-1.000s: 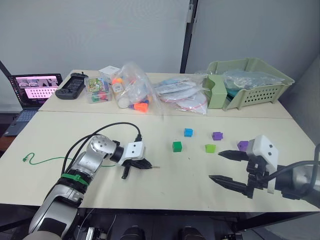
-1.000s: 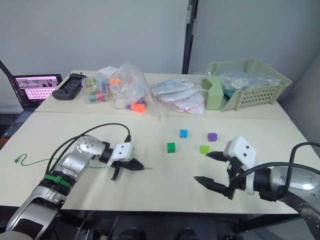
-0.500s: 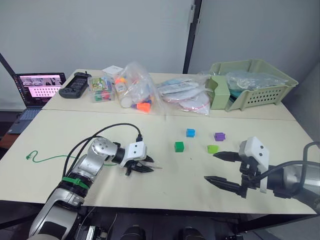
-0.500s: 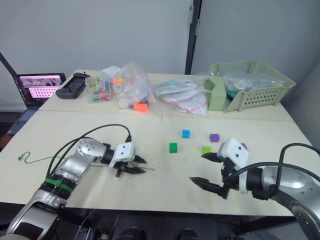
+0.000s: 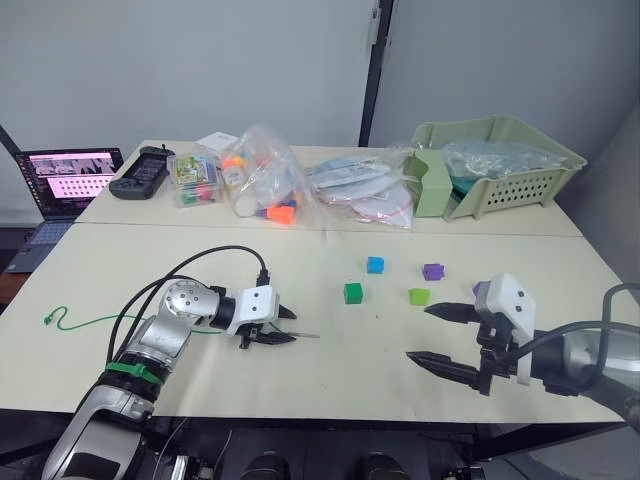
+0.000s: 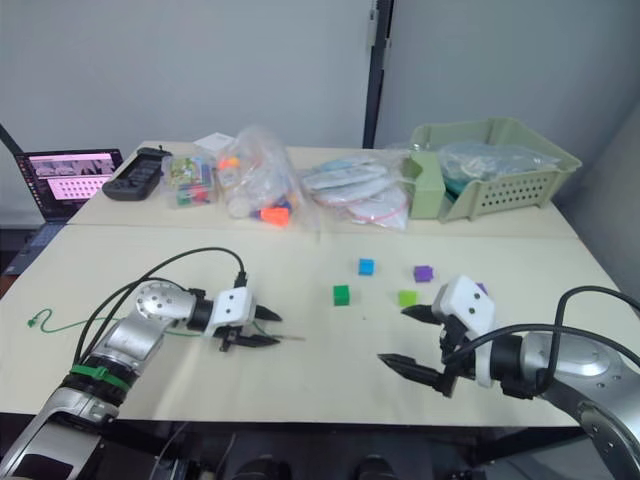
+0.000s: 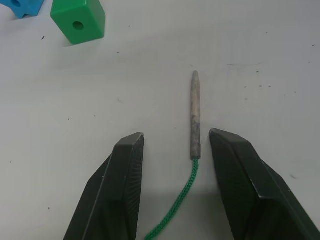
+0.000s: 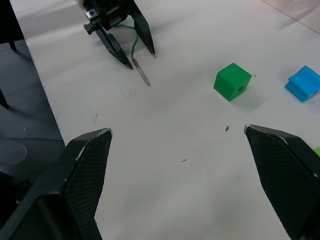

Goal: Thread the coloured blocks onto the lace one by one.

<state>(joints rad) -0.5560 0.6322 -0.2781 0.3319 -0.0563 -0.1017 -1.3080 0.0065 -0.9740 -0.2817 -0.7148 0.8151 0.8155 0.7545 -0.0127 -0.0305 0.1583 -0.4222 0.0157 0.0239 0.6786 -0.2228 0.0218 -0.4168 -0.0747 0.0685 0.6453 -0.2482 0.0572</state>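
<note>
- Your left gripper [image 7: 172, 165] is spread open and empty; the lace [image 7: 175, 207] lies on the table between its fingers, its stiff tip [image 7: 195, 115] pointing straight ahead.
- Your right gripper [image 5: 440, 335] gapes wide, empty, well apart from the lace.
</note>
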